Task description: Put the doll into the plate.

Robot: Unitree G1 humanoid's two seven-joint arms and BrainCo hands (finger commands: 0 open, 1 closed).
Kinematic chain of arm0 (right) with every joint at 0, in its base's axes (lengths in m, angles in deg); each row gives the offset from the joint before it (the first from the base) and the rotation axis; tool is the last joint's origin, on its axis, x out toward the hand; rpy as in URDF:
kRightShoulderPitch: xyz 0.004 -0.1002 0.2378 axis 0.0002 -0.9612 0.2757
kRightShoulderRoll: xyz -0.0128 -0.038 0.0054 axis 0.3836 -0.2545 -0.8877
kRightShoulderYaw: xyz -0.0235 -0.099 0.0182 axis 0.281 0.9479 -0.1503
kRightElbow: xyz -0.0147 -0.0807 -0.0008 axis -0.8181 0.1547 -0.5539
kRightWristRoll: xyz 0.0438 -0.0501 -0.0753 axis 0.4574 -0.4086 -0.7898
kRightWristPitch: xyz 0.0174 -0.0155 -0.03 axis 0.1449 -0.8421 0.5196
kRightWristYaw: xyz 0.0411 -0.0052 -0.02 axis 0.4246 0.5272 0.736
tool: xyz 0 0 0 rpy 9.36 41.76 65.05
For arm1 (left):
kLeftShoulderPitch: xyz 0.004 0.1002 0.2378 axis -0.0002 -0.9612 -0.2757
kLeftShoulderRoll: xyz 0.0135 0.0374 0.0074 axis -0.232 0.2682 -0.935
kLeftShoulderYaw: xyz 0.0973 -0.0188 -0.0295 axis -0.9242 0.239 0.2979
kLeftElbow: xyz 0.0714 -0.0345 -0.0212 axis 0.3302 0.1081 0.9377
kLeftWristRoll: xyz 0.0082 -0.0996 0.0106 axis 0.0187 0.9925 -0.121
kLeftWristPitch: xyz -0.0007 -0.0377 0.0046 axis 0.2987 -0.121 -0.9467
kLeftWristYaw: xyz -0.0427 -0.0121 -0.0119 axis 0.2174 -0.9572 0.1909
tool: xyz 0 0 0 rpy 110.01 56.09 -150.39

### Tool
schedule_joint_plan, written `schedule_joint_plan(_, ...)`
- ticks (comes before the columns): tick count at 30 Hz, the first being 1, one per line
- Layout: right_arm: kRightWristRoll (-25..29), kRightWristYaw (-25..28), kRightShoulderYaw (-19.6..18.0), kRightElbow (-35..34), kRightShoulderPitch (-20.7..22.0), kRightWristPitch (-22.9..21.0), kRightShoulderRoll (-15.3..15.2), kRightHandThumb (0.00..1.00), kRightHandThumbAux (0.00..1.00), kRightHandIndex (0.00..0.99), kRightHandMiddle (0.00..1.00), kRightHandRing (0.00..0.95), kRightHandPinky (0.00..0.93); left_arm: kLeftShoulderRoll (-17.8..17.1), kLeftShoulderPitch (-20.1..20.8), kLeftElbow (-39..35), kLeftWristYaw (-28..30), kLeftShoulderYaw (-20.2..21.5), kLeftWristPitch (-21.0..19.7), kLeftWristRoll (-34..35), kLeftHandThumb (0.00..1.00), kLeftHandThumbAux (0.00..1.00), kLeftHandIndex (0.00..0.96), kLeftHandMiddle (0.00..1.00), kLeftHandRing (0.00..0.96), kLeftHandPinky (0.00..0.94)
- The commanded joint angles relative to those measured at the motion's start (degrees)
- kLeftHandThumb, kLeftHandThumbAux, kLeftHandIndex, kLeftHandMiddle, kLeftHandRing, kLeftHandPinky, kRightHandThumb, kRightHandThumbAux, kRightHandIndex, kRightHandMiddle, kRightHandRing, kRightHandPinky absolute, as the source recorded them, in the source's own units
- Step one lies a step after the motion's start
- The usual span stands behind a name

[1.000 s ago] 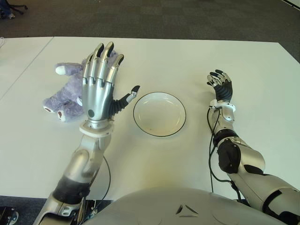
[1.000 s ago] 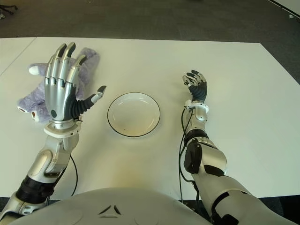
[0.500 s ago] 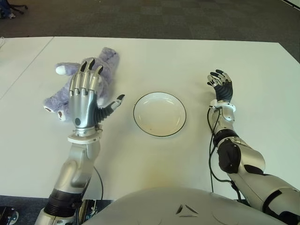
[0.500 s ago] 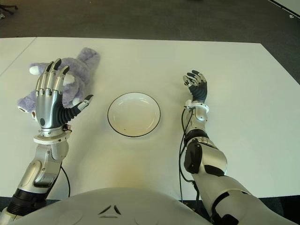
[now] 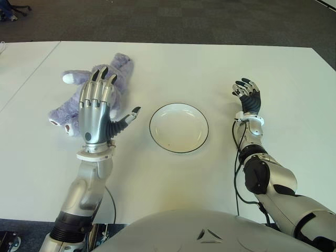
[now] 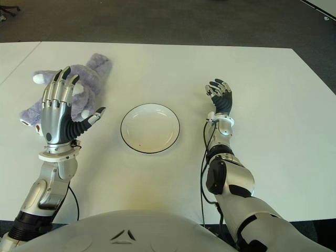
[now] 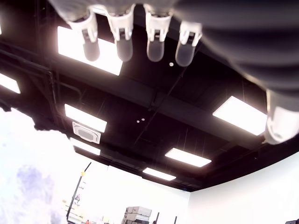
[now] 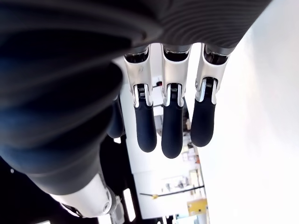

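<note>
- While the doll (image 5: 86,97) is still lying on the white counter (image 5: 173,184) on the robot's left, well apart from the plate (image 5: 179,127), the left robot hand (image 5: 95,109) is hovering over it, back of the hand facing the head camera.
- Compared with a second ago, this robot hand is sitting lower and further toward the doll, now covering the plush's middle; in the last half second it is barely shifting, so the reach is looking settled.
- Left fingers (image 5: 100,84) are extended and spread, thumb pointing toward the plate; nothing is being held, and contact with the plush cannot be told from these views.
- The left wrist view is pointing up at ceiling lights, with only a blurred pale purple patch at one edge, so it is confirming uncurled fingers, no grip.
- The plate is sitting empty at counter centre, unchanged.
- The right robot hand (image 6: 220,96) is staying idle to the right of the plate, fingers relaxed, holding nothing.
- Judgement: task is still at pre-grasp; the next step is probably lowering and closing on the doll, then carrying it right to the plate.
</note>
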Motion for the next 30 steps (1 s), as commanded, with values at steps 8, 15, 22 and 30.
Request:
schedule_joint_plan(8,1.57,-0.83,-0.94,7.68,-11.42,-7.69,4.25,0.376,0.853,0.281,0.346,0.373,0.393,1.07,0.00,1.12,2.59,-0.15,0.16,-0.59,0.166,0.406,0.118,0.000,0.000,0.000)
schedule_joint_plan(15,1.39,-1.11,-0.81,7.70,-11.38,-7.76,4.15,0.382,0.854,0.284,0.340,0.365,0.387,1.32,0.18,1.35,2.59,-0.25,0.16,-0.81,0.166,0.406,0.118,0.000,0.000,0.000)
schedule_joint_plan(22,1.25,-1.48,-0.71,7.72,-11.30,-7.86,4.05,0.402,0.858,0.287,0.343,0.368,0.393,1.58,0.34,1.50,2.63,-0.30,0.16,-1.03,0.166,0.406,0.118,0.000,0.000,0.000)
schedule_joint_plan(30,1.62,-1.06,-1.03,7.73,-11.19,-8.08,3.98,0.419,0.857,0.289,0.341,0.364,0.382,1.81,0.59,1.71,2.67,-0.42,0.10,-1.24,0.166,0.406,0.118,0.000,0.000,0.000)
